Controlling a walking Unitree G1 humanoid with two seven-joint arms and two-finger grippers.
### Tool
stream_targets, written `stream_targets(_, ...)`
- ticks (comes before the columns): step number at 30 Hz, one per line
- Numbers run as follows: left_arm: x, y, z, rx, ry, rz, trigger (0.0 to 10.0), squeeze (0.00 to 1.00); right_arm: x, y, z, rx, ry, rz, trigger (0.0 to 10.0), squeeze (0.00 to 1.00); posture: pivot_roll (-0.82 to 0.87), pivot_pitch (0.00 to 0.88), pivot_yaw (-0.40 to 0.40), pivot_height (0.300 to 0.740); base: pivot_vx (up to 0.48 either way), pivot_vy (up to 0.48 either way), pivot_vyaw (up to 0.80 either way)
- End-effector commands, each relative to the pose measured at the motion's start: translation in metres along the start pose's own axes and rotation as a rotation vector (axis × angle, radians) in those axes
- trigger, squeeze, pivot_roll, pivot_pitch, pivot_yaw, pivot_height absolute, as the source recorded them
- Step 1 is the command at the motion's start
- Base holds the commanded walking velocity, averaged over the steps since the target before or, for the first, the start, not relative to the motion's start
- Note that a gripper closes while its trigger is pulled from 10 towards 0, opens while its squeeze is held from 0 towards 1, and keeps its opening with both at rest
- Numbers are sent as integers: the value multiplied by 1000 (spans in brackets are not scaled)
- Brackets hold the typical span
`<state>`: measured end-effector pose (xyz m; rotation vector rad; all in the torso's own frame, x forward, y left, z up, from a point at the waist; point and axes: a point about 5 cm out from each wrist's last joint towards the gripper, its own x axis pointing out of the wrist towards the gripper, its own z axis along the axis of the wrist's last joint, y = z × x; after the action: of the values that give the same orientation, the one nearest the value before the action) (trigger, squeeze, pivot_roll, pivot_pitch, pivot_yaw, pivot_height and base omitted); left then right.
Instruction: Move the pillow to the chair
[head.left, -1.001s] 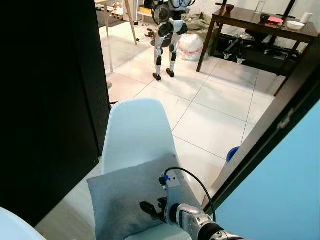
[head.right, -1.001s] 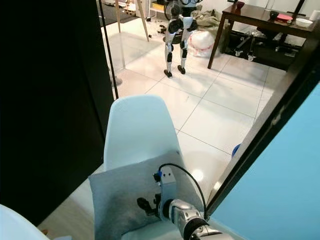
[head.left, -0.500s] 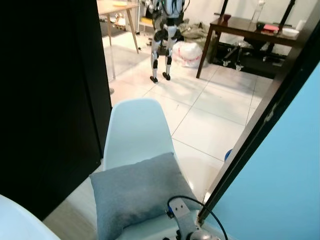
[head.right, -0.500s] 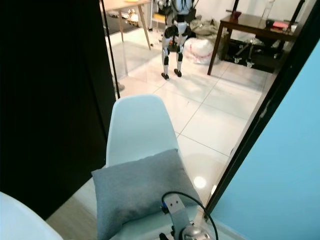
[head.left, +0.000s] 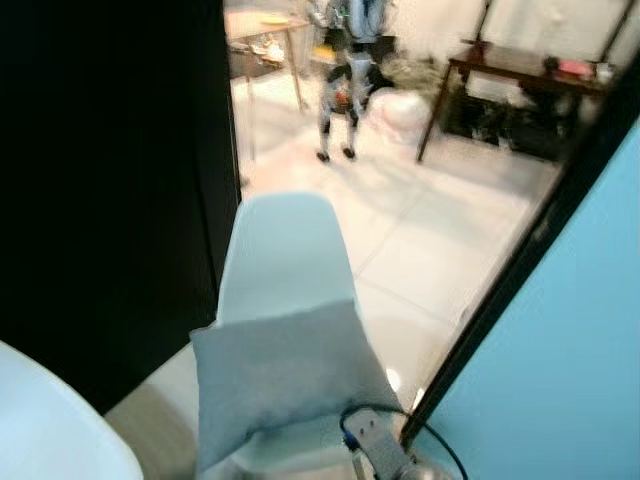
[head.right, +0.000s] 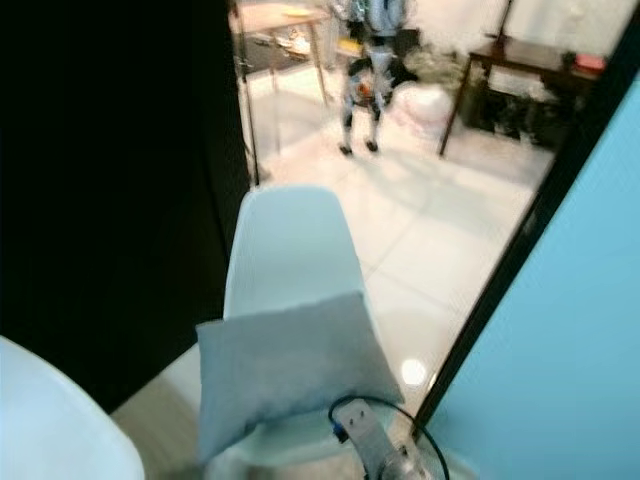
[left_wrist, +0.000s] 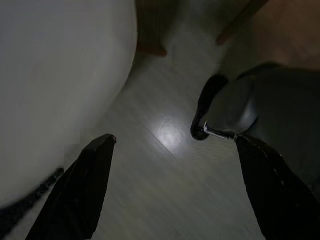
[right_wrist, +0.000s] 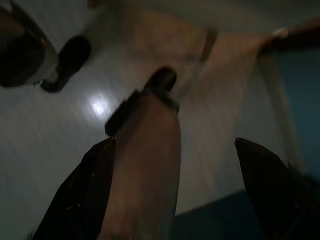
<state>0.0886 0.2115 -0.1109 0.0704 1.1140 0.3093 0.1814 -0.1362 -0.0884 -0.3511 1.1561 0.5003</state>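
- Right gripper (right_wrist: 172, 187), at 6 o'clock of the head view: fingers spread apart, holding nothing, pointing down at the floor (right_wrist: 60, 145).
- Left gripper (left_wrist: 172, 190): likewise spread and empty, low beside a white chair shell (left_wrist: 50, 80).
- Pillow (head.left: 285, 380): grey, soft, slightly creased, lying flat on the seat of the white chair (head.left: 283, 255), leaning against its backrest.
- Risk, as a judgement: the pillow's left edge overhangs the seat; a brush from the arm could drag it off.
- Far, at 12 o'clock: another robot (head.left: 345, 80) standing on tiles.

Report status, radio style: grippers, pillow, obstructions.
Left gripper open, over floor. Right gripper open, off the pillow. Grey pillow on white chair, leaning on backrest. Nothing in the way.
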Motion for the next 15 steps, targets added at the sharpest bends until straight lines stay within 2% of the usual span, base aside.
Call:
stream_targets(1,0,-5,1,8,1,-24,10000,0,0,1,-1,-13,7,0,10000,0,201,0,-131,730,-356,0,0)
stream_targets(8,0,-6,2,11,2,-28,10000,0,0,0,-5,-41,22,-10,10000,0,205,0,-138,730,-358,0,0)
stream_targets(15,1,-6,5,16,-4,-32,10000,0,0,-1,-8,-54,29,-13,10000,0,205,0,-140,730,-480,0,0)
